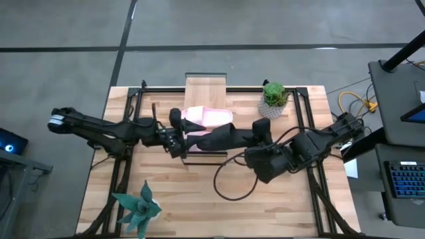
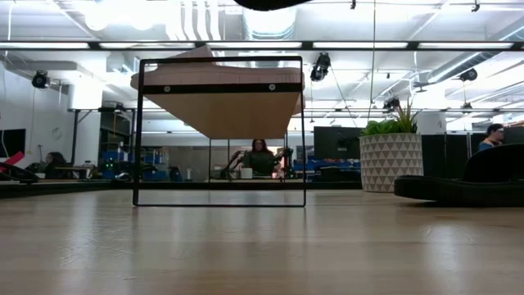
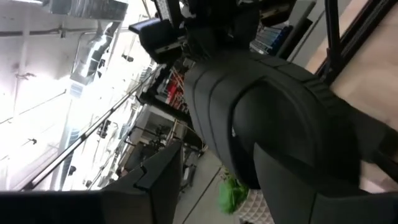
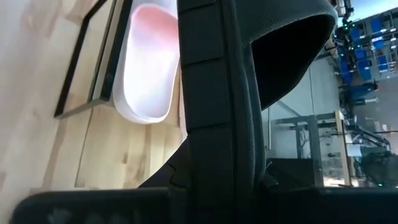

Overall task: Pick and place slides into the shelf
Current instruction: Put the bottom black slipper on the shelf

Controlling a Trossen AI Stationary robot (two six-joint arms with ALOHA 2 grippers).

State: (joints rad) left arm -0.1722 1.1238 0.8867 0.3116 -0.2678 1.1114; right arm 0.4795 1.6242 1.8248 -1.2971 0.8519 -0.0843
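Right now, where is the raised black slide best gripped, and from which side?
Probably the black slide's sole edge at one end, approached level along its length, much as the right gripper appears to hold it. The sole is flat and looks thin enough to pinch between two fingers.

Both dark arms reach inward from opposite sides and meet near the middle of the desk. The left arm stretches high and nearly straight, its wrist turned toward the centre, and the left tool (image 1: pixel 178 141) has its fingers parted. The right arm is folded at the elbow, its forearm angled toward the left, and the right tool (image 1: pixel 247 140) is clamped on a black slide (image 1: pixel 216 138).
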